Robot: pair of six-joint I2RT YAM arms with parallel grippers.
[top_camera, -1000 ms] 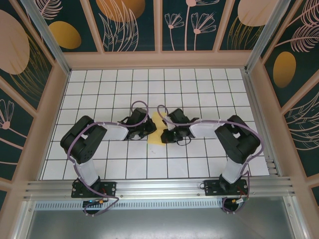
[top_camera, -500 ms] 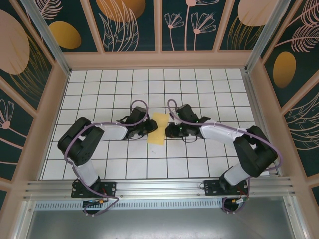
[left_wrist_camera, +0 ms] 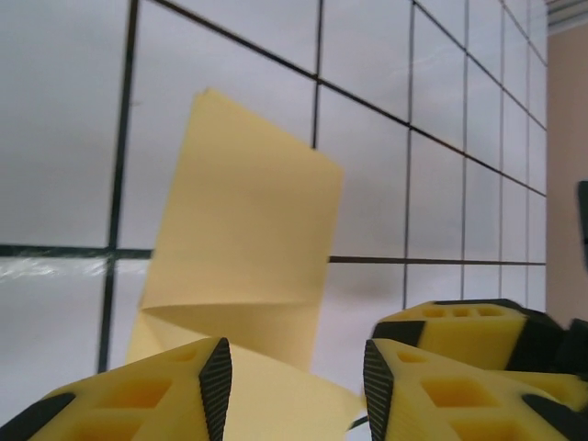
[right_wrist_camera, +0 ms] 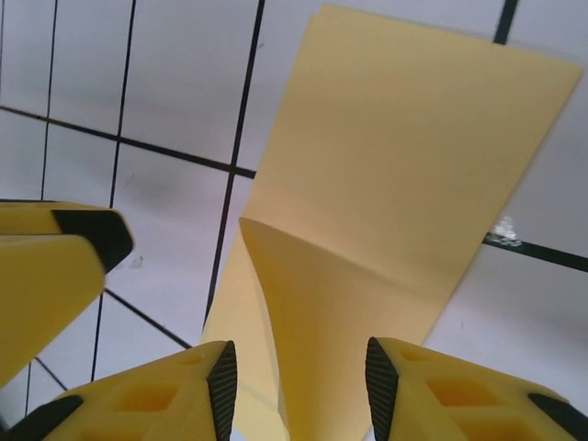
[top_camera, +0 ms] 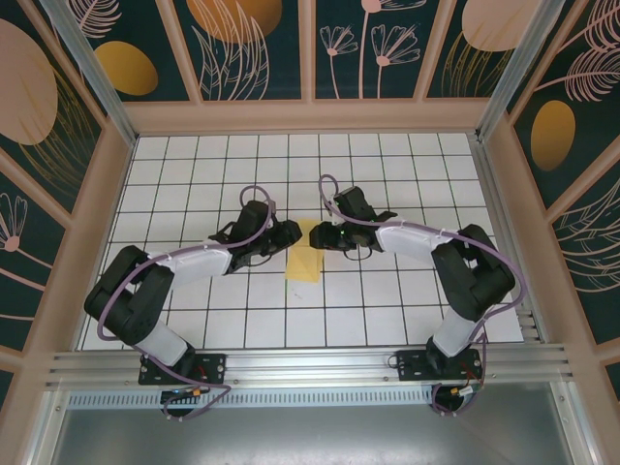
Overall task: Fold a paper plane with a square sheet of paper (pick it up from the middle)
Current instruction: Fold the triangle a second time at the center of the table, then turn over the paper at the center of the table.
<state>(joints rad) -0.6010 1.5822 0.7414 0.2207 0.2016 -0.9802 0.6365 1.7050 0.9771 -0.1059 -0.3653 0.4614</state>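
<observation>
The square sheet of paper (top_camera: 306, 262) lies on the white grid table as a folded pale-yellow strip with a raised crease across its middle. Both grippers meet over its far end. My left gripper (top_camera: 289, 235) is open, and the sheet (left_wrist_camera: 243, 239) runs in between its fingers (left_wrist_camera: 138, 395) from ahead. My right gripper (top_camera: 318, 235) is open too, straddling a lifted flap of the sheet (right_wrist_camera: 395, 184). In the left wrist view the right gripper's yellow fingers (left_wrist_camera: 459, 320) sit close by on the right. No finished paper plane is in view.
The table (top_camera: 387, 310) is ringed by a wooden frame with patterned walls. An aluminium rail (top_camera: 310, 363) runs along the near edge, where both arm bases are bolted. The two arms crowd the table's middle.
Both grippers have shifted farther from the bases, now covering the sheet's far end. The left arm has stretched out. The sheet stays in place.
</observation>
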